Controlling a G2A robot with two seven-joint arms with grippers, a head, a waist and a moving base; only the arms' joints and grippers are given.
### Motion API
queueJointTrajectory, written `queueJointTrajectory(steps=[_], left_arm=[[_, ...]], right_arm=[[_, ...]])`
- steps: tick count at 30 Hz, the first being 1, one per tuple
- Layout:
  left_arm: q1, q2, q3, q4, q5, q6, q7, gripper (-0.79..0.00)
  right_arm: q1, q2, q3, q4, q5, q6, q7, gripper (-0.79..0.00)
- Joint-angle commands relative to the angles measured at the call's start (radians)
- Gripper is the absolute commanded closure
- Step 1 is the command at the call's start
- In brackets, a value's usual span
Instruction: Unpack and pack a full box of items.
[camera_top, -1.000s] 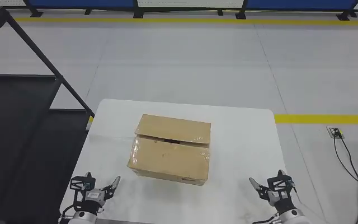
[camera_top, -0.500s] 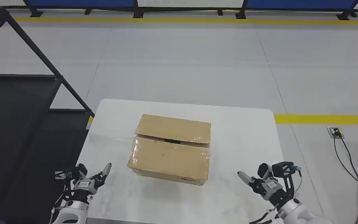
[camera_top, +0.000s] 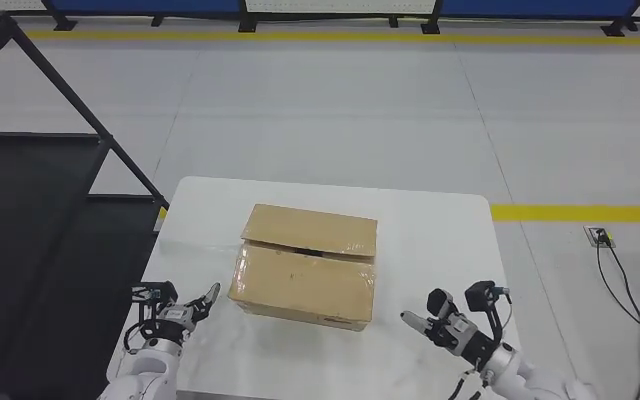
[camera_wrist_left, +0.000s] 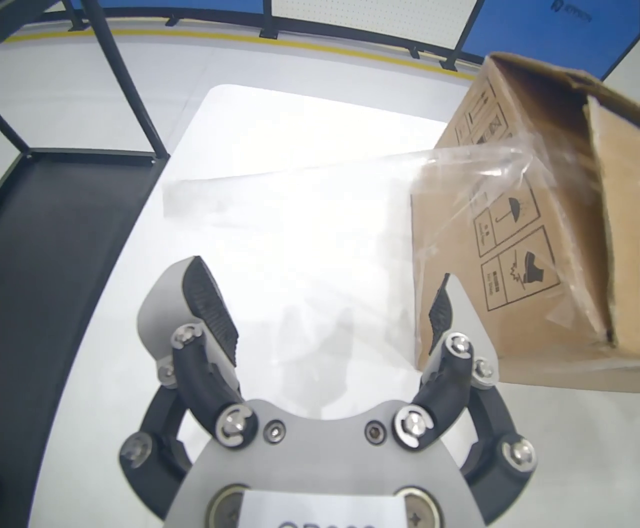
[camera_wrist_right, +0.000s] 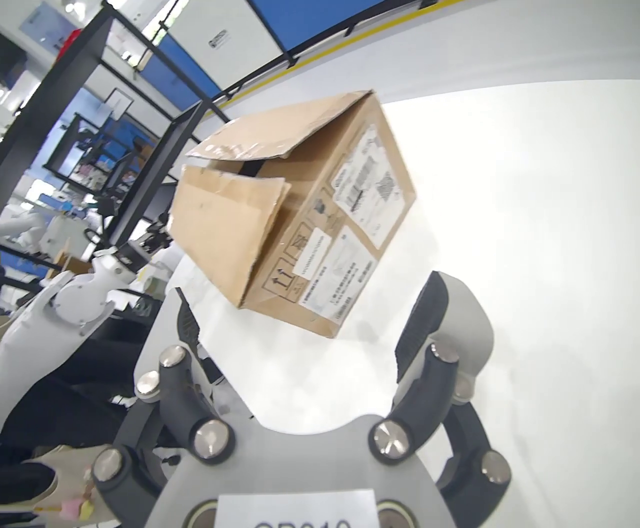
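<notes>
Box (camera_top: 308, 265) sits mid-table (camera_top: 430, 230), top flaps down but not flush (a dark gap shows between them). The left wrist view adds clear film (camera_wrist_left: 475, 165) trailing off its side; the right wrist view shows labels (camera_wrist_right: 365, 185). Left gripper (camera_top: 175, 300) and right gripper (camera_top: 450, 315) hover near the front edge, flanking it, fingers spread, holding nothing.

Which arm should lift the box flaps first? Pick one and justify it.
Probably left: the left hand, open, sits close beside the box at its near corner, while the right hand, also open, stands farther off.
</notes>
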Motion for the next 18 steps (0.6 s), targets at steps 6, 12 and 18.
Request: queueJointTrajectory(steps=[6,12,18], left_arm=[[-0.012,-0.007,0.066,0.009,0.061,-0.014,0.026,-0.785],[0.01,-0.01,0.08,-0.012,0.077,-0.021,0.041,-0.785],[0.044,-0.01,0.072,-0.04,0.085,-0.039,0.065,-0.785]], right_arm=[[0.08,0.004,-0.034,0.068,0.136,-0.051,0.07,-0.785],[0.138,0.006,-0.054,0.109,0.198,-0.045,0.109,-0.785],[0.207,0.006,-0.083,0.148,0.257,-0.021,0.129,-0.785]])
